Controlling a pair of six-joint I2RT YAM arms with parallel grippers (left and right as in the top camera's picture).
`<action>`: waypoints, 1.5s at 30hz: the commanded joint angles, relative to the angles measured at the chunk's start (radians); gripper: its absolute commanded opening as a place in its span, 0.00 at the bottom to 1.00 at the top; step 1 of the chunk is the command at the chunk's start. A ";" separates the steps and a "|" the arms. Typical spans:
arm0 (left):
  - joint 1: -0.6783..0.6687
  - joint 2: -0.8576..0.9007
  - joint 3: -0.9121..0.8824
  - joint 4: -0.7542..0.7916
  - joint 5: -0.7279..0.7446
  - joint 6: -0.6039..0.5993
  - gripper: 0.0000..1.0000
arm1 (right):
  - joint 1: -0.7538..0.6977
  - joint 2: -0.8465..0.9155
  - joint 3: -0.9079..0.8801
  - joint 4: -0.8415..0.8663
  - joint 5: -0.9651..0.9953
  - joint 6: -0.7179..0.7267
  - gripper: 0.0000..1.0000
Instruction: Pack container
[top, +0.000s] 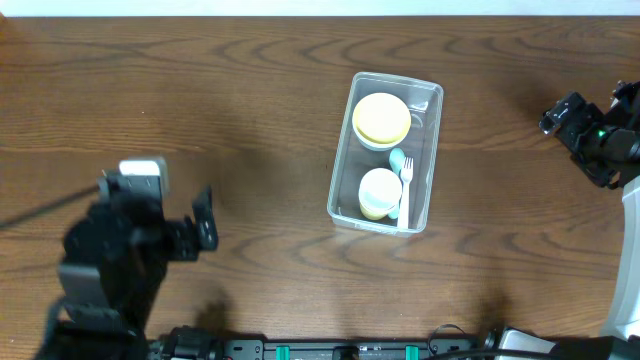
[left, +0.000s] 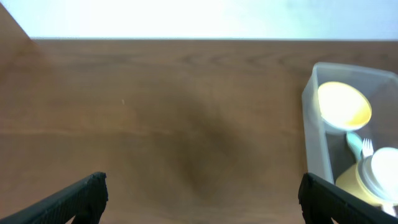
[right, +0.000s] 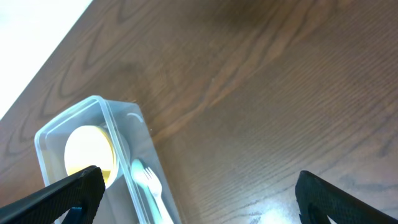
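**Tool status: both spread, neither loaded; container filled and free**

1. Left tool (left: 205, 202): the fingers stand wide apart at the two lower corners of the left wrist view. Only bare table (top: 200, 100) shows between them, so nothing is pinched.

2. Right tool (right: 205, 199): this reads the same in its own wrist view, with the fingers spread and no item between them.

3. Container (top: 425, 100): it rests on the table between the two tools and well apart from both. It lies ahead and to the right of the left tool, and to the left of the right tool, about level with it. Neither tool touches it.

4. Contents:
   - A bowl (top: 381, 118) sits at the container's far end, open side up.
   - A cup (top: 380, 192) sits at the near end.
   - A fork (top: 406, 195) lies lengthwise along one long wall beside the cup. This fits the slim space the round items leave.
   - A teal utensil (top: 397, 160) lies between bowl and cup; its type cannot be told.

5. Reasoning: the round items take the ends and the long item takes the side channel, so everything lies below the rim. The spread, distant tools suggest that no grasp is under way.

6. Judgement: packing appears complete or close to it. No lid is in view.
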 joint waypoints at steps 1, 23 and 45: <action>0.007 -0.123 -0.163 0.022 0.033 -0.015 0.98 | -0.007 0.001 0.001 -0.002 -0.001 0.003 0.99; 0.007 -0.524 -0.767 0.216 0.034 -0.185 0.98 | -0.007 0.001 0.001 -0.002 -0.001 0.003 0.99; 0.007 -0.598 -0.856 0.184 0.033 -0.189 0.98 | -0.007 0.001 0.001 -0.002 -0.001 0.003 0.99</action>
